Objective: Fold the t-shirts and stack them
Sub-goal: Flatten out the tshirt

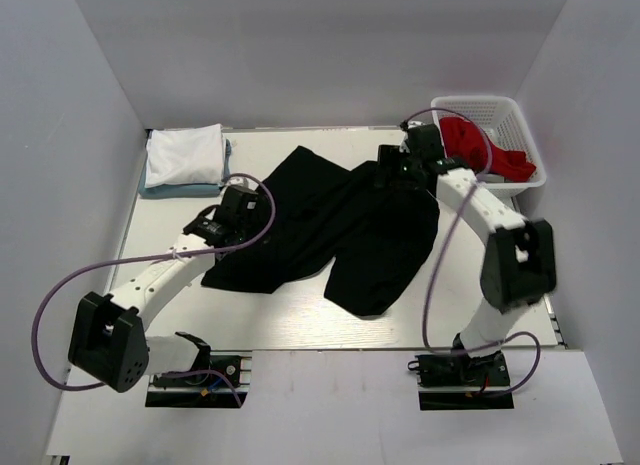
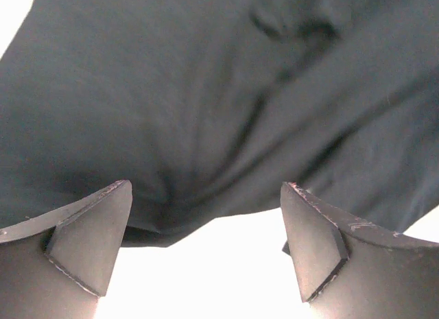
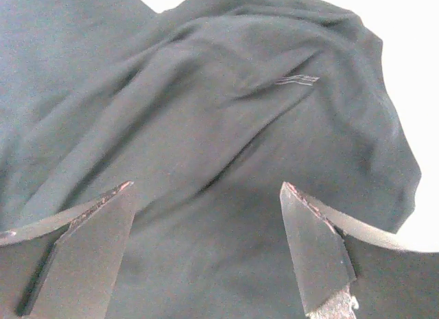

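Black t-shirt (image 1: pixel 340 235) rumpled, not yet folded.
Left tool (image 2: pixel 206 187) at its left hem, right tool (image 3: pixel 206 185) over its far-right side; both jaws apart.

The black t-shirt (image 1: pixel 330 225) is sprawling across the middle of the bench (image 1: pixel 300 325), taking up roughly a third of it. Bare bench is showing along the near edge in front of the cloth, along the far edge behind it, and on the left below the folded stack (image 1: pixel 183 157), which is occupying the far left corner. The white mesh basket (image 1: pixel 492 135), with red cloth (image 1: pixel 490 150) heaped in it, is closing off the far right corner, just beside the right claw (image 3: pixel 206 188). Both claws are standing with jaws apart over black cloth, the left claw (image 2: pixel 206 188) framing the shirt's edge and bare bench. On either side, purple cables (image 1: pixel 45 305) are looping out from the arms and walls (image 1: pixel 60 135) are hemming in the bench
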You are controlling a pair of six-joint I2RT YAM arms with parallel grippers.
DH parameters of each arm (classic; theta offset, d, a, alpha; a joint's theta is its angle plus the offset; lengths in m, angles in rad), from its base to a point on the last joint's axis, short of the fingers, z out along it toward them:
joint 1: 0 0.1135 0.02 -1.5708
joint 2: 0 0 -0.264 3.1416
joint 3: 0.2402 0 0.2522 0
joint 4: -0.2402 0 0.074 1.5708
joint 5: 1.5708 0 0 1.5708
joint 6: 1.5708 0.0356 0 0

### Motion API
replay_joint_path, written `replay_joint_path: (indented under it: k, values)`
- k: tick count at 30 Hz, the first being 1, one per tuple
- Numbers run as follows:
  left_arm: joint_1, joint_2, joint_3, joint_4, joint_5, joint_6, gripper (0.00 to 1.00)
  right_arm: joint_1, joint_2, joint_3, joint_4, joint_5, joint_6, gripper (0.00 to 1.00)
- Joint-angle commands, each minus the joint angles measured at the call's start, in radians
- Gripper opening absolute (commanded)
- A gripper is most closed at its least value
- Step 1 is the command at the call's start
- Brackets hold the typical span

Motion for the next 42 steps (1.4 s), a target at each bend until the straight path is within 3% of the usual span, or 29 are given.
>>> replay_joint_path:
  k: [1, 6, 9, 14, 18, 27, 33, 38, 42]
  values:
    - [0.017, -0.022, 0.025, -0.110, -0.227, -0.055, 0.99, 0.048, -0.189, -0.187, 0.044, -0.085, -0.003, 0.90]
    - [0.017, -0.007, -0.062, -0.066, -0.200, -0.091, 0.99, 0.143, -0.361, -0.510, 0.104, -0.301, 0.084, 0.90]
    - [0.028, 0.004, -0.160, 0.003, -0.191, -0.115, 0.99, 0.198, -0.395, -0.609, 0.130, -0.286, 0.104, 0.90]
    - [0.046, 0.068, -0.170, 0.027, -0.194, -0.125, 0.99, 0.200, -0.323, -0.618, 0.092, -0.196, 0.139, 0.90]
    - [0.056, 0.117, -0.160, 0.036, -0.206, -0.111, 0.99, 0.168, -0.202, -0.572, 0.032, 0.013, 0.189, 0.90]
    - [0.065, 0.111, -0.151, 0.021, -0.106, -0.080, 0.99, 0.018, -0.144, -0.450, 0.050, 0.102, 0.129, 0.90]
    - [0.056, -0.055, -0.118, -0.081, -0.177, -0.089, 0.99, -0.009, -0.293, -0.400, -0.020, 0.114, 0.061, 0.90]
    - [0.065, -0.198, -0.172, -0.188, -0.265, -0.224, 0.99, -0.010, -0.493, -0.561, -0.124, 0.215, 0.214, 0.90]
    - [0.083, -0.200, -0.183, -0.309, -0.419, -0.367, 0.99, -0.010, -0.605, -0.658, -0.193, 0.205, 0.291, 0.90]
